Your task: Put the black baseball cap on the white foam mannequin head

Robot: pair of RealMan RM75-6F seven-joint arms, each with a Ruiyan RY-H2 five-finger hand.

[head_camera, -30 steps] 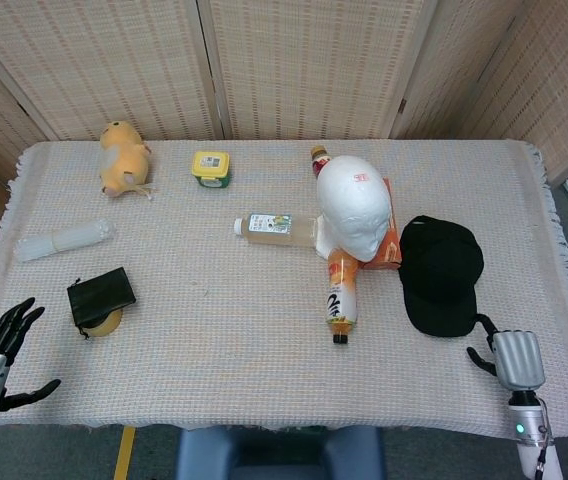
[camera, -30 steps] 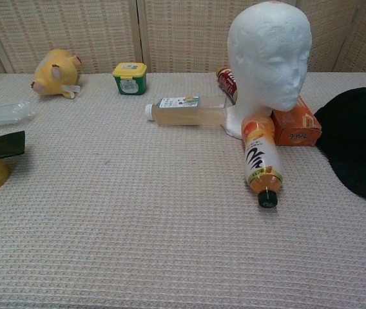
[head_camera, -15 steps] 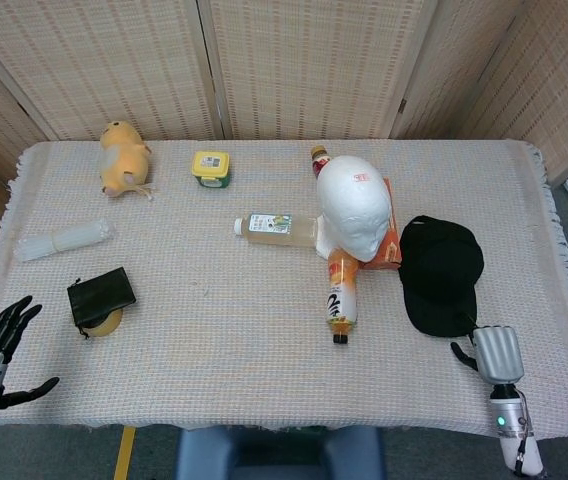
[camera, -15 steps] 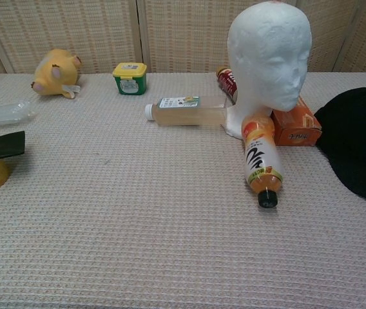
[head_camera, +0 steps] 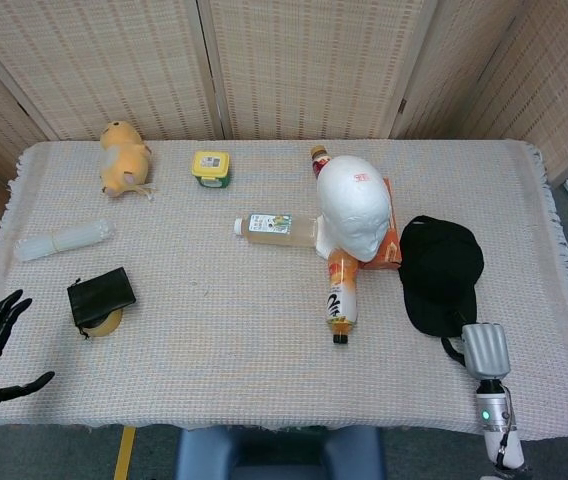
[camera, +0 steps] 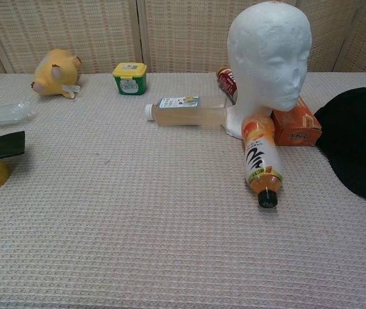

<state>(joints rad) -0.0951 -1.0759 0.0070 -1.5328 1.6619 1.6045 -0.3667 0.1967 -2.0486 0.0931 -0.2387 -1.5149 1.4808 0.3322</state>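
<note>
Right robot hand [head_camera: 485, 352], grip state indiscernible, sits at the black baseball cap [head_camera: 441, 272] brim; grasp the brim firmly before lifting.

Orange bottle [head_camera: 341, 290] beside cap [head_camera: 441, 273]

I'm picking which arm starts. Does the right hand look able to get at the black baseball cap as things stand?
Probably yes. The right hand sits at the near table edge right up against the black baseball cap; the orange bottle lies off to the cap's other side.
</note>
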